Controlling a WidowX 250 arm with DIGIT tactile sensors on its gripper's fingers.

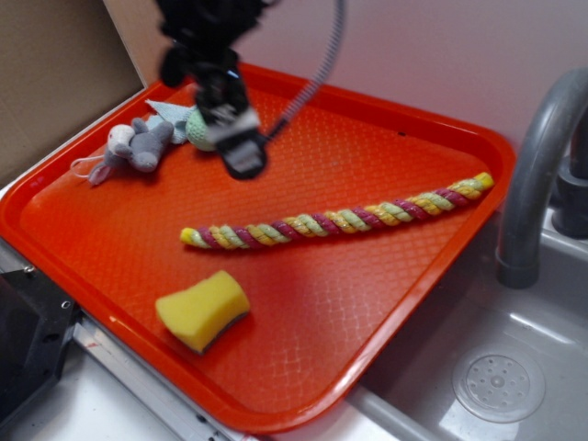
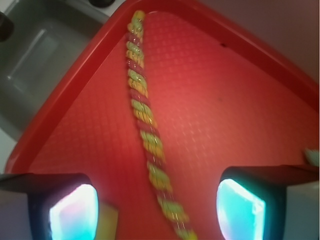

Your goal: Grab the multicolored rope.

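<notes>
Pincer (image 1: 242, 156) hung above the back-left part of the tray (image 1: 367, 386), its jaws spread wide and holding nothing; in the wrist view the two fingers (image 2: 75, 212) stood far apart at the lower corners, with bare tray and rope between them.

Going left to right in the exterior view: a small grey stuffed toy (image 1: 138, 147) lay at the far left corner, with a pale green ball (image 1: 199, 133) just beside it, partly hidden behind the pincer. A yellow sponge (image 1: 202, 310) sat near the front edge. The rope (image 1: 340, 221) stretched across the middle of the tray, its left end well left of the centre and its right end close to the right rim, rising slightly toward the right. A grey tap (image 1: 537, 175) stood beyond the tray on the right.

The rope lay forward of and below the pincer, apart from it. In the wrist view its long axis (image 2: 147, 130) ran away from the camera, passing between the fingers, so the jaws looked to be set across it. My judgement was that the coming move called for a descent onto the rope's middle, with little or no turning of the wrist.
</notes>
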